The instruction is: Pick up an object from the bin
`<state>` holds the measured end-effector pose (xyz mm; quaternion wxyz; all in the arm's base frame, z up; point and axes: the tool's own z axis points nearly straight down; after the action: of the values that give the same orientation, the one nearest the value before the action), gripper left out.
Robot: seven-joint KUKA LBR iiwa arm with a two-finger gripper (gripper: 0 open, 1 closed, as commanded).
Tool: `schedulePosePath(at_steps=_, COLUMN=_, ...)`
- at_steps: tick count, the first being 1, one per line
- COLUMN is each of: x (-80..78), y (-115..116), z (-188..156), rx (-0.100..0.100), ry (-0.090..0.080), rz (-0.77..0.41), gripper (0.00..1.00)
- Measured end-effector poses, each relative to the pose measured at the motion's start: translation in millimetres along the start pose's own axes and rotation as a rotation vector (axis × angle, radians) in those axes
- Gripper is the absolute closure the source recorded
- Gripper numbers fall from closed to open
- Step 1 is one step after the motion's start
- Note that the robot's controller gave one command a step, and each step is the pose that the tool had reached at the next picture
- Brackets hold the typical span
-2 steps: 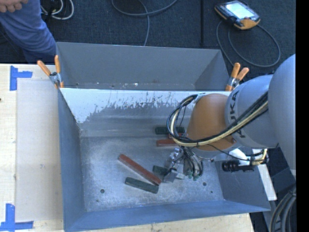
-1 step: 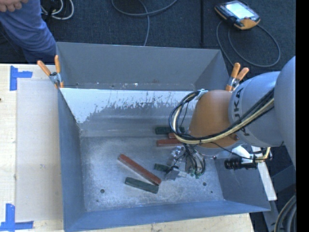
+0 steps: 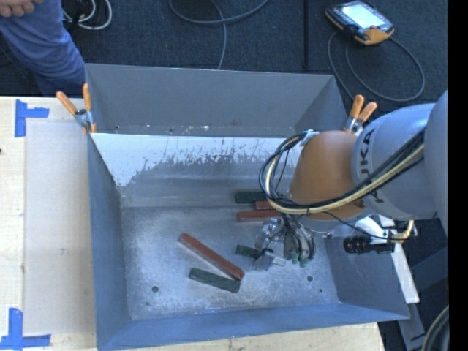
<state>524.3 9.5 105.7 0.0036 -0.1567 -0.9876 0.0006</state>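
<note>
— Where does the gripper sit?

— The gripper [image 3: 269, 254] is down low over the floor of the grey bin [image 3: 139, 218], right of the middle. It hangs under the arm's orange cover [image 3: 325, 170] (a loop of cables [image 3: 272, 172] runs round that cover's left side).

— Is it spread or pressed together?

— I cannot tell. Its tip is a tangle of metal and wire from this angle.

— What is nearest to it?

— A small dark piece [image 3: 247, 251] lies flat on the floor just beside the tip, on its left. It may be touching the tip, though the view is too cluttered there to be sure. I do not see it lifted or pinched.

— And the rest?

— A long reddish-brown bar [image 3: 210, 256] lies slantwise near the middle of the floor. Below it, towards the near wall, is a shorter dark green bar [image 3: 214, 279], just beside the reddish one's lower end. Three more sticks lie by the back wall, behind the gripper: a dark bar [image 3: 247, 197] and, in front of it, two brown bars [image 3: 252, 215]. All are partly hidden by the cables.
</note>
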Motion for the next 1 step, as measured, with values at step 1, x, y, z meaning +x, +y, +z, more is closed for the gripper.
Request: schedulePosePath(at_steps=1, x=0.0, y=0.0, z=-19.7, rx=-0.001, ry=-0.003, rz=0.0, gripper=1.0)
